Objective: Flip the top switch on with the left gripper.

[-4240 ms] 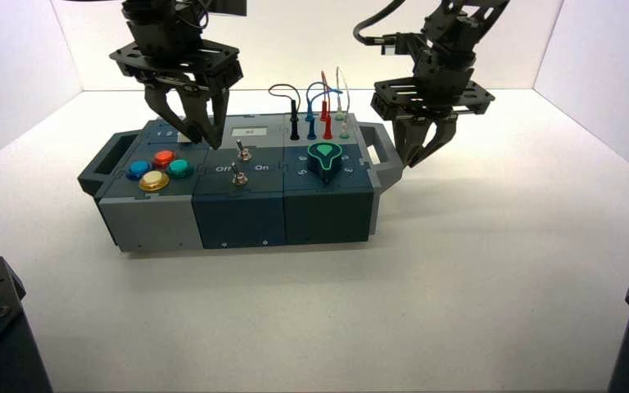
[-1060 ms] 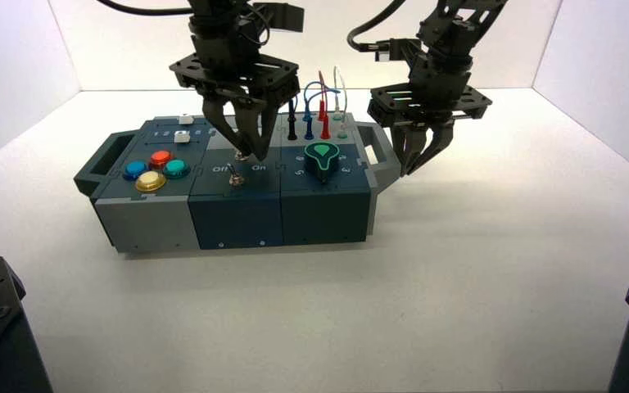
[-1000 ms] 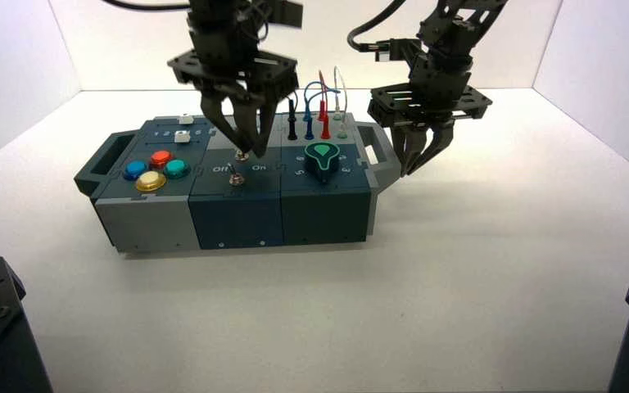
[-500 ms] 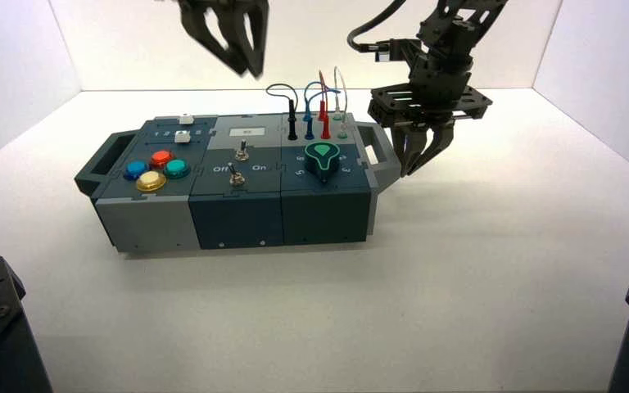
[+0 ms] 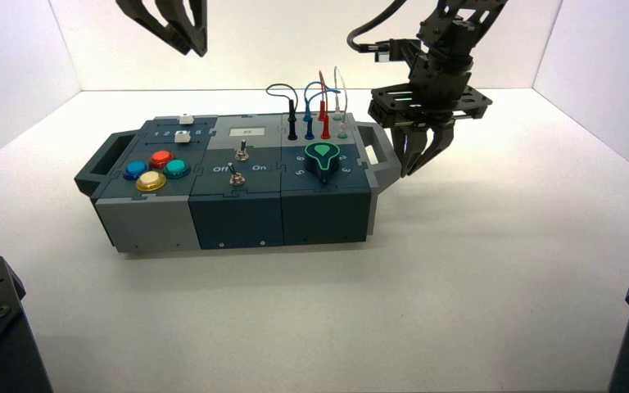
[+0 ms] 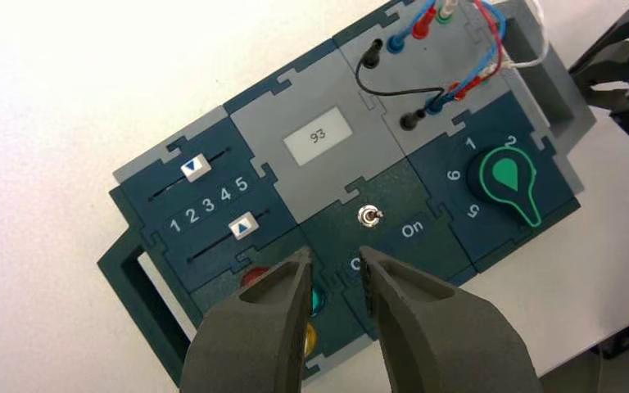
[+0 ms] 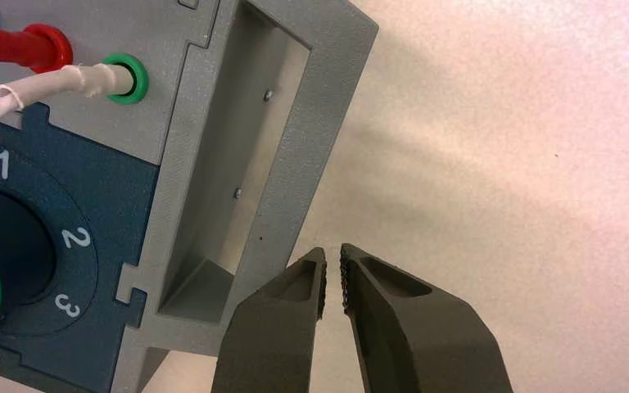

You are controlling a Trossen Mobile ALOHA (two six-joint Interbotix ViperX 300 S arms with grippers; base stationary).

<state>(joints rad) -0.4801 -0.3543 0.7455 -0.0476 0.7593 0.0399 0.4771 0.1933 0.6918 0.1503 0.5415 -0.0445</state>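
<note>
"Left side first?"

"Left gripper (image 5: 194, 51): up and away, high over the back of the box (image 5: 156, 227), clear of everything. A few seconds ago it was down at the top switch (image 5: 242, 154). Fingers open, with a clear gap at the tips, nothing held."

"Middle?"

"Top switch, small silver lever, above the lower switch (image 5: 237, 178) on the dark middle panel. Nothing touching it. Lever leaned toward the Off side at first; in the left wrist view it now leans toward the On lettering (image 6: 412, 229)."

"So flipped?"

"Looks like it. I'd mark the task as done or nearly; what's left is parking the left arm. No second push needed, I'd say; another could knock it back."

"Right side?"

"Right gripper (image 5: 407, 173) idle by the box's right handle (image 5: 386, 155), past the green-marked knob (image 5: 323, 160). Fingers together, holding nothing."
</note>
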